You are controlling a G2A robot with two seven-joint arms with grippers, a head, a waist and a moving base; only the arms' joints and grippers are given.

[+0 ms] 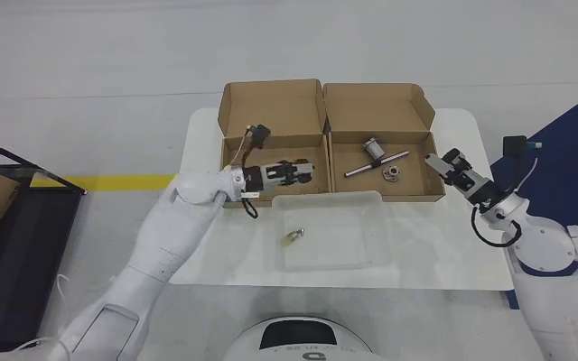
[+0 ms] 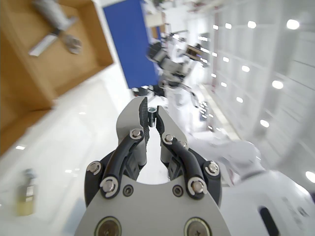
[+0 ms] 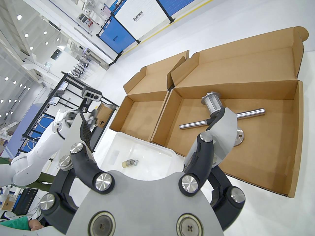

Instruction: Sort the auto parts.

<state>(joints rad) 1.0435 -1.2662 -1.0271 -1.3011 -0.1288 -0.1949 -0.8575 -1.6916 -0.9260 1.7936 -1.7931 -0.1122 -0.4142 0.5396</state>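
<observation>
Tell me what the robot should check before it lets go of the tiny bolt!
1. Small bolt pinched in the left end effector: ok.
2. Left end effector above the left box: ok.
3. Height above the box floor: cannot tell.
4. Right end effector open and away from the left box: ok.
5. Tray fully sorted: not ok, a brass part lies in it.

A factory hall (bright, high-ceilinged): blue partition panels (image 3: pixel 115 34), a yellow floor line (image 1: pixel 126 181), rows of ceiling lamps (image 3: pixel 19 17).
</observation>
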